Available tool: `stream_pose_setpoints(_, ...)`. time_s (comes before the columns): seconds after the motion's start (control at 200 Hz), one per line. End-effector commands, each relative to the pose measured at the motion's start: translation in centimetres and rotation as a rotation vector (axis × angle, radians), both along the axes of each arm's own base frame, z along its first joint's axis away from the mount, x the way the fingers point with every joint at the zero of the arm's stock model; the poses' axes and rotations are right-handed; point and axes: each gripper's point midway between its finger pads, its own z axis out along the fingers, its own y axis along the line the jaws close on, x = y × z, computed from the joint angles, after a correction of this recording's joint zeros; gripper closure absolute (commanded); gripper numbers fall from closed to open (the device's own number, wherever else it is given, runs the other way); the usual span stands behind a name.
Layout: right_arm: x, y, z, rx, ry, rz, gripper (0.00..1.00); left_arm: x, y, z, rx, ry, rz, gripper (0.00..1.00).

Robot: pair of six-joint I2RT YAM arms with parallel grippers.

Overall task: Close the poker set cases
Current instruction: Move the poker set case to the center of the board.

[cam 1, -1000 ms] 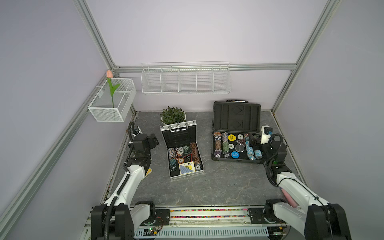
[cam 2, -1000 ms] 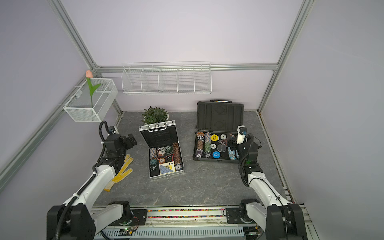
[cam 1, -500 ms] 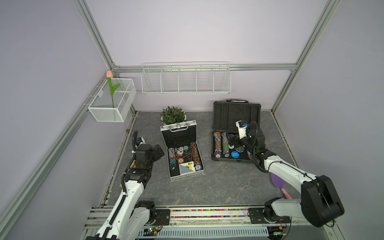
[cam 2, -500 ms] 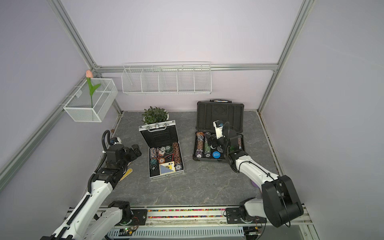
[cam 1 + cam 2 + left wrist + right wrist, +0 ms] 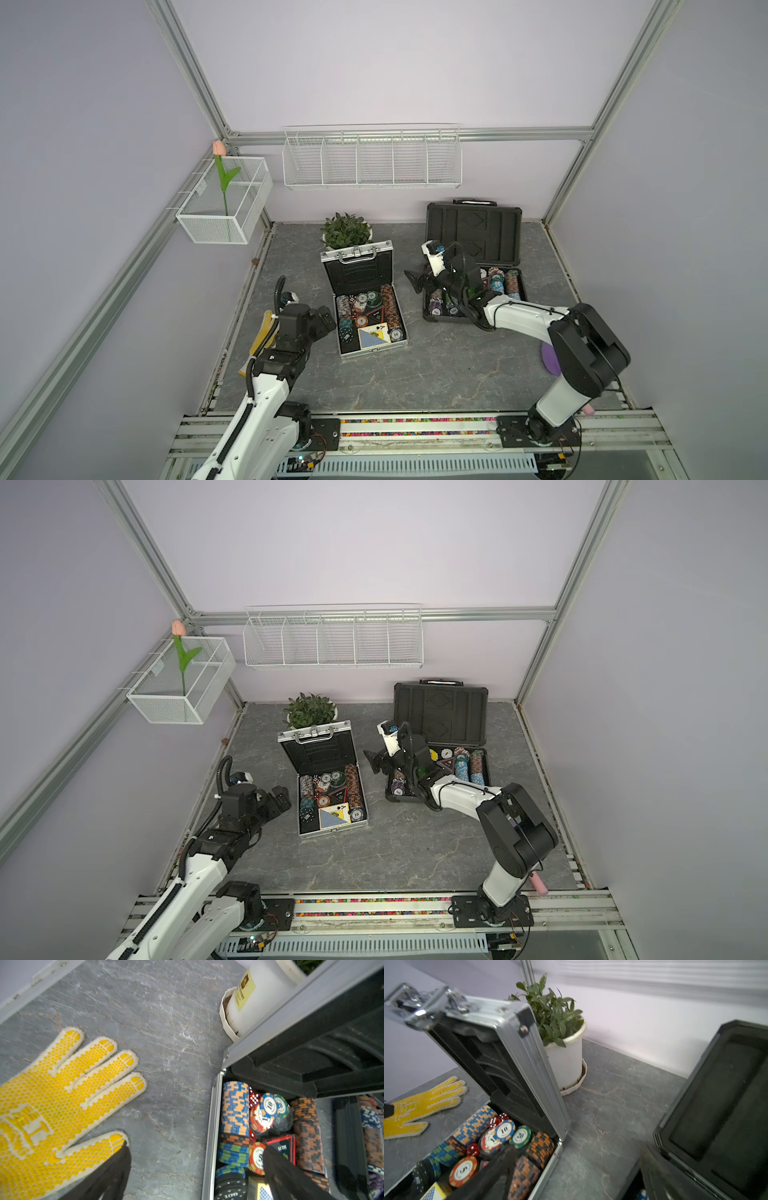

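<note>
Swung inward now, my left pincer and right pincer, both spread, flank the silver case mid-frame; next, I'd push its lid down.

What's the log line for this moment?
silver case: lid up | dark-grey case: lid up | left gripper: open, empty, beside silver case | right gripper: open, empty, between cases
</note>
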Motion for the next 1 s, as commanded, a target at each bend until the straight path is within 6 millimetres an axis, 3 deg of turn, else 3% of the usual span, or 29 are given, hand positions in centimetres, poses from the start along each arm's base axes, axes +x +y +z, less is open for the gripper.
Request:
stream_pose_setpoints(0.0, 0.7, 1.8, 2.7, 0.086, -0.074, 0.014, 0.04, -0.6, -0.2, -0.3, -0.014, -0.004, 0.014, 0.0)
stream_pose_setpoints(0.26, 2.0, 4.3, 3.4, 0.139, -0.099, 0.056, 0.0, -1.2, -0.3, -0.5, -0.019, -0.029, 0.001, 0.0)
stream_pose_setpoints(0.4, 2.8, 4.9, 3.5, 0.159, -0.116, 0.052, 0.03, -1.1, -0.4, -0.5, -0.019, -0.026, -0.003, 0.0)
stream_pose_setpoints(0.995, 4.8, 5.9, 2.9, 0.158, -0.133, 0.02, 0.39, -0.2, 0.2, 0.2, 0.026, -0.063, 0.02, 0.0)
